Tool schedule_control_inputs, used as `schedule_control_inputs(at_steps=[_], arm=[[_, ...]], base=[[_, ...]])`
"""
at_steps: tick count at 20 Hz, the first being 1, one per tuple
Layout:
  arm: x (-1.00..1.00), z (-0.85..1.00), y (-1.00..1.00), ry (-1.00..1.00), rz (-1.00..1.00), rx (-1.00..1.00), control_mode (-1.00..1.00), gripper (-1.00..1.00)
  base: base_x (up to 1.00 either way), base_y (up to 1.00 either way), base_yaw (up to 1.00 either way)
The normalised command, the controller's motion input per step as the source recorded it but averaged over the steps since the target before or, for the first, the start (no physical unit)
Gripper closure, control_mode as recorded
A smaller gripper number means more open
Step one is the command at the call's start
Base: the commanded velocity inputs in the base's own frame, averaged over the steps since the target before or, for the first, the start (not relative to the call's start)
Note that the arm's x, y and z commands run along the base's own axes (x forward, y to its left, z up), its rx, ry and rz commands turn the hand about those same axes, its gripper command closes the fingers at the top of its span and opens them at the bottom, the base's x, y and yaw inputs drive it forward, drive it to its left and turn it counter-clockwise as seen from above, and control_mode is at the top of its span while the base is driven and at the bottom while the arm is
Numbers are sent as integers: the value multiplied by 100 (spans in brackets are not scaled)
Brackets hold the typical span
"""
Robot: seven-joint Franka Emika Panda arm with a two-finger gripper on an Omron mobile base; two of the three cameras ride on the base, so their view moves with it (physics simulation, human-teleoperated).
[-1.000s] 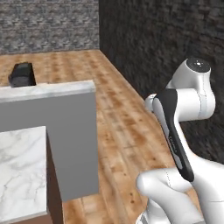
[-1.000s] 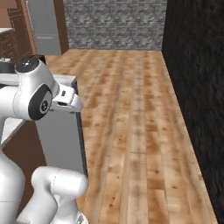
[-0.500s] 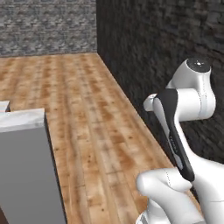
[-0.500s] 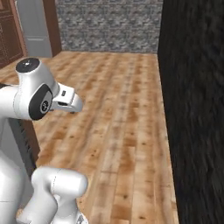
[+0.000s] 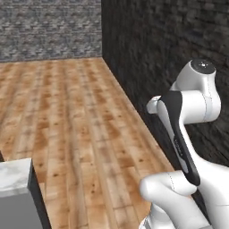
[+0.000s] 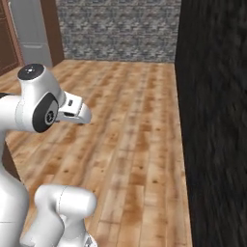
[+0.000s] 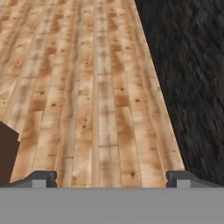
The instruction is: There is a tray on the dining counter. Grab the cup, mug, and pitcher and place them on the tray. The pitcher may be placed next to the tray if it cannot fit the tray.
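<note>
My gripper [image 7: 112, 178] is open, its two dark fingertips [image 7: 42, 177] set wide apart over bare wooden floor with nothing between them. The arm is folded close to the base, and the hand [image 6: 73, 108] points out over the floor. One marble-topped, grey-sided corner of the dining counter [image 5: 14, 178] shows at the lower left of the left base view. The tray, the cup, the mug and the pitcher are out of view.
A black stone wall [image 5: 165, 53] runs close along the right of the arm, and a grey stone wall [image 6: 116, 29] closes the far end. A grey appliance between brown cabinets [image 6: 30, 26] stands far left. A dark brown edge [image 7: 6, 153] sits at the hand view's left.
The whole picture has shifted, so the base has turned: the counter has slid to the left in both base views. The arm's pose and the open gripper look unchanged.
</note>
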Motion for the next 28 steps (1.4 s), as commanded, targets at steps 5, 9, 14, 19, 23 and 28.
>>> schedule_control_inputs(at_steps=[5, 9, 14, 19, 23, 28], arm=[[0, 0, 0, 0, 0, 0, 100, -100], [0, 0, 0, 0, 0, 0, 100, -100], [0, 0, 0, 0, 0, 0, 100, -100], [0, 0, 0, 0, 0, 0, 100, -100], [0, 0, 0, 0, 0, 0, 100, -100], [0, 0, 0, 0, 0, 0, 100, -100]], base=[[100, -1, 4], [100, -23, 17], [100, -21, 22], [100, -8, 39], [100, -10, 48], [100, -9, 50]])
